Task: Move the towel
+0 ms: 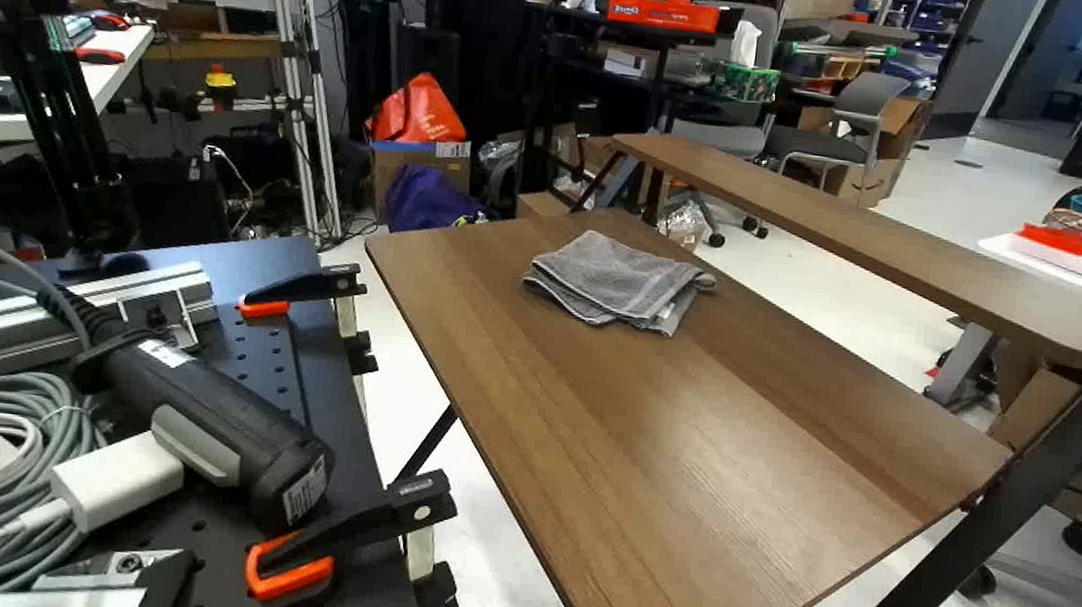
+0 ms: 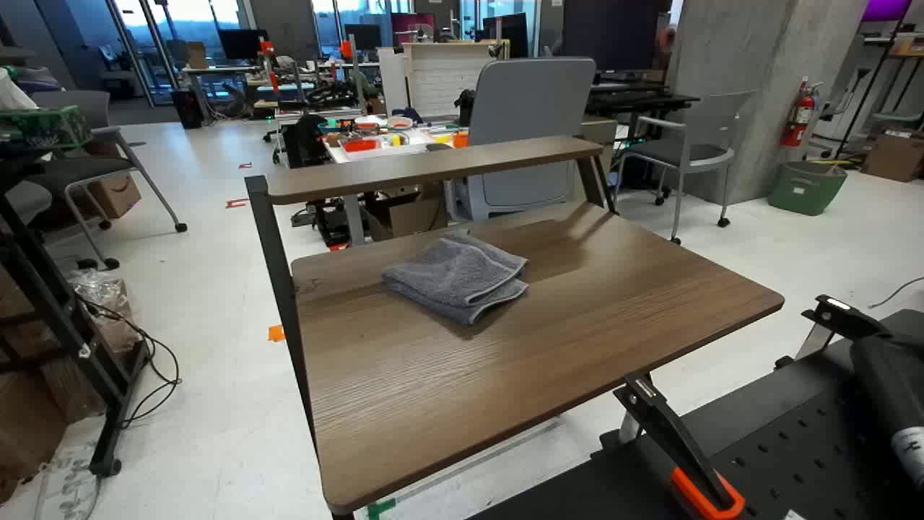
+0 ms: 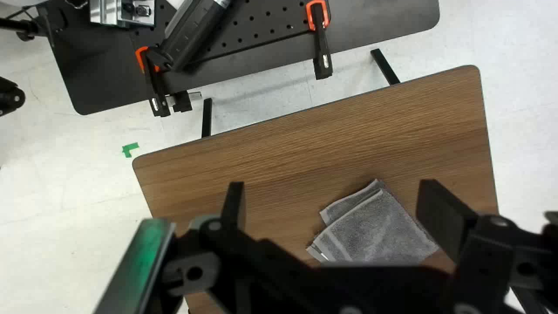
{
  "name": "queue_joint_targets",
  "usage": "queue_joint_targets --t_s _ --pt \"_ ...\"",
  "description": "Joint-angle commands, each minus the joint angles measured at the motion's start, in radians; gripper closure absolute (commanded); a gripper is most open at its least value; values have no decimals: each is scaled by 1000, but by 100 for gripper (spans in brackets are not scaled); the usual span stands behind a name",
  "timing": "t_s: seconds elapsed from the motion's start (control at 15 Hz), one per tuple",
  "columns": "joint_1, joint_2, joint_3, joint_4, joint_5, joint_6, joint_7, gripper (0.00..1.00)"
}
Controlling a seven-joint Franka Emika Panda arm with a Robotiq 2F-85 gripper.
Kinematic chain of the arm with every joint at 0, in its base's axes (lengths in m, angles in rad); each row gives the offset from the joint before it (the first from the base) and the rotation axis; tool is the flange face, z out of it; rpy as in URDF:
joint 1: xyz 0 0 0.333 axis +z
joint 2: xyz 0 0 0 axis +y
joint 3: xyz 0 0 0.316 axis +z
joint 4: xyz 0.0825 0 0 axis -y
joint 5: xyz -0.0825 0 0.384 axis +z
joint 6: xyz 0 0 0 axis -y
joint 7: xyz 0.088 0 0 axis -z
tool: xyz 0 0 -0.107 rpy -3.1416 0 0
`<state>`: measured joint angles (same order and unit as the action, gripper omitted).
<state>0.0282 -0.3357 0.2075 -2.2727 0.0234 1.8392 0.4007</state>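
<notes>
Only the wrist view shows the gripper (image 3: 333, 209): its jaws stand wide apart with nothing held, and beyond them the grey towel (image 3: 381, 231) lies on the brown desk (image 3: 305, 144), its lower part hidden there by the gripper's body. In both exterior views the towel shows whole, folded in layers, nearer one end of the desk. Both also show a raised shelf (image 2: 433, 170), outside what the wrist view takes in, running above the desk's side away from the black workbench (image 3: 383, 30), a barrier near the towel. In an exterior view a grey chair (image 2: 534, 101) stands behind that shelf. The workbench, across a strip of floor (image 3: 270, 98) from the desk, carries two black-and-orange clamps (image 3: 321, 43) that jut from its edge toward the desk. A black tube-shaped device (image 1: 224, 401) lies on it beside a coil of grey cable (image 1: 67, 415). Well back, an exterior view shows an orange bag (image 1: 418, 115); a red fire extinguisher (image 2: 800, 117) and a green bin (image 2: 806, 189) show in an exterior view too.
</notes>
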Motion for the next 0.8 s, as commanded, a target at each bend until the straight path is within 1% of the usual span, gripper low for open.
queue_joint_targets --t_s 0.0,0.47,0.67,0.73 --pt "15 1 -13 2 -4 -2 4 0" --pt "15 1 -13 2 -4 -1 4 0" --pt "11 34 -6 10 -4 55 37 0" --pt "10 63 -4 23 -5 76 47 0"
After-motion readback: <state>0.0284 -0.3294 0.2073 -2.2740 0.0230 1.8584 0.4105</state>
